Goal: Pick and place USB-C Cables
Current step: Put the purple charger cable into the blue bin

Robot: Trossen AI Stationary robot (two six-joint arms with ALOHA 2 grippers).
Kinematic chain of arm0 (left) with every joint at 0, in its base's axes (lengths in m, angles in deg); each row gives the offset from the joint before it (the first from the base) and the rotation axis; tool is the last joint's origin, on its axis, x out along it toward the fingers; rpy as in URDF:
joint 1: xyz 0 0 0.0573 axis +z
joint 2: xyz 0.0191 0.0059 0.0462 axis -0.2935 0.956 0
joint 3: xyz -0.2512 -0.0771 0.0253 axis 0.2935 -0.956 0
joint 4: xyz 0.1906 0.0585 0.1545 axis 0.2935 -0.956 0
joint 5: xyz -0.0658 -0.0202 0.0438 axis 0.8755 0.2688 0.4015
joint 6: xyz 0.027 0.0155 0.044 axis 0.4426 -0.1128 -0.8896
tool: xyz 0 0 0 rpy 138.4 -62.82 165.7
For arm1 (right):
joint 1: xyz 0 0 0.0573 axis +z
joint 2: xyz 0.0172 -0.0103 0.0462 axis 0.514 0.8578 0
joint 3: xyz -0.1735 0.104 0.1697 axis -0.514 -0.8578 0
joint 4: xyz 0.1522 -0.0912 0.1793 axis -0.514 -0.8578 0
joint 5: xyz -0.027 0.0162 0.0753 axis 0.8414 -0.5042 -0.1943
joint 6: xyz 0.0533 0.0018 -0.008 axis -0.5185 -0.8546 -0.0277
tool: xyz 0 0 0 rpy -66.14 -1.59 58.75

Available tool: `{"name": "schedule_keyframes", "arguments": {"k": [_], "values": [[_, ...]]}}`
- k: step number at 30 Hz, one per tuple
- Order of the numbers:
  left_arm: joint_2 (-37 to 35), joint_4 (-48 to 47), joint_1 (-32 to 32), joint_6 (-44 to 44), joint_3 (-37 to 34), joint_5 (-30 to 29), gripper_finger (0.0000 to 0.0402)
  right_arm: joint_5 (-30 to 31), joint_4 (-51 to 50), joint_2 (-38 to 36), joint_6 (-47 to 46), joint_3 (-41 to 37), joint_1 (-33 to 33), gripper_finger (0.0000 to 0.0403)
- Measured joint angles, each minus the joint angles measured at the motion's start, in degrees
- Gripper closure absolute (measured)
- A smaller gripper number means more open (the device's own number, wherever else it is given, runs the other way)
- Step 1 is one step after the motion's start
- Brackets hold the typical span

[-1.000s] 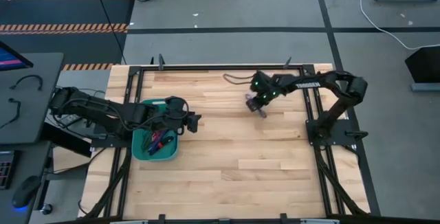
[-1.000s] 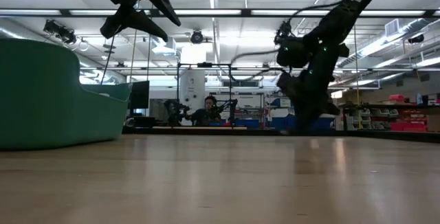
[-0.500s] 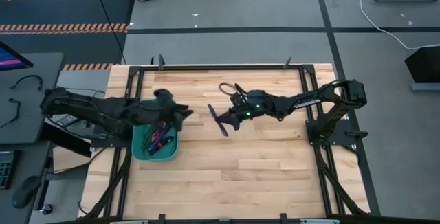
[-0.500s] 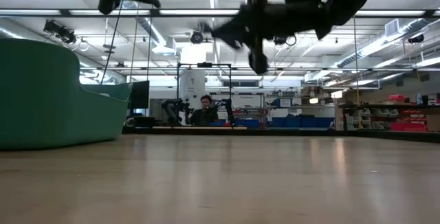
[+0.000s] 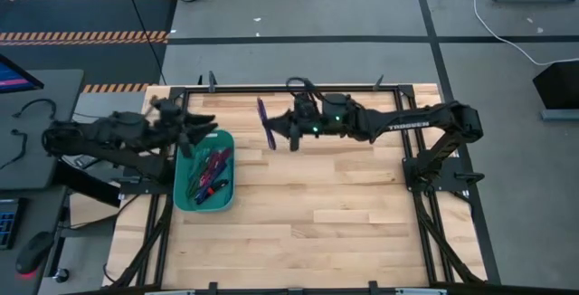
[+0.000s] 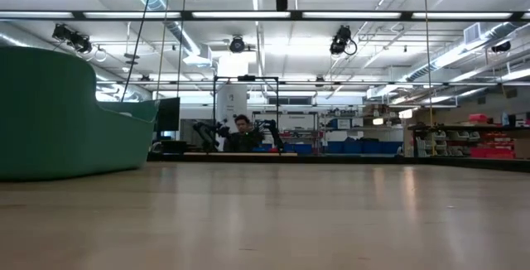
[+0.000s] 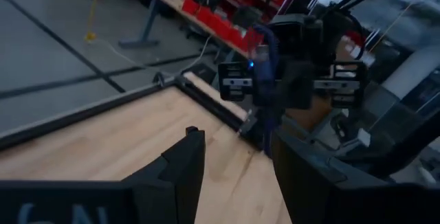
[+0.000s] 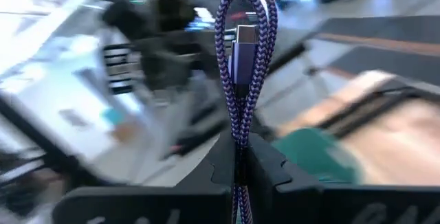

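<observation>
My right gripper (image 5: pixel 279 132) is high over the table's far middle, shut on a purple braided USB-C cable bundle (image 5: pixel 264 123), which also shows in the right wrist view (image 8: pixel 244 66). The teal tray (image 5: pixel 224 200) stands at the table's left and holds several coloured cable bundles (image 5: pixel 210 170). In the low view its wall (image 6: pixel 58 113) fills the left. My left gripper (image 5: pixel 206 128) is open and empty, raised over the tray's far end. Its own view (image 7: pixel 234 162) looks at the right gripper and the purple cable (image 7: pixel 267 52). My right gripper pinches the purple bundle between its two fingers at its strands (image 8: pixel 240 140), below the plug. The folded loop end with the plug (image 8: pixel 242 45) stands out beyond the fingertips. The fingers reach from the table's right side. The bundle is lifted clear of the table.
Bare wooden tabletop (image 5: pixel 344 214) lies right of the tray and toward the near edge. A black frame (image 5: pixel 289 87) runs along the table's far edge and sides. A person sits far behind the table in the low view (image 6: pixel 240 133).
My right gripper has carried the purple cable up and toward the table's left, from the far right middle to near the tray, turning as it went. My left gripper has drawn back toward the table's left and far edge, off the tray's right side.
</observation>
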Motion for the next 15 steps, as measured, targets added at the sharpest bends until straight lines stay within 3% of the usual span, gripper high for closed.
{"name": "schedule_keyframes", "arguments": {"k": [3,7,15], "values": [[-3.36,-0.7,0.02,-2.45,0.0,-0.6,0.023,6.42,-9.13,0.19,1.2,5.09,-0.04,0.0384],[-6.7,-3.11,0.02,-4.01,0.0,-2.61,0.023,11.8,-10.46,2.2,0.19,9.1,-0.07,0.0384],[-9.51,-8.01,0.03,-3.7,0.02,-3.71,0.023,10.21,-8.61,17.04,-6.97,20.69,0.71,0.0384]]}}
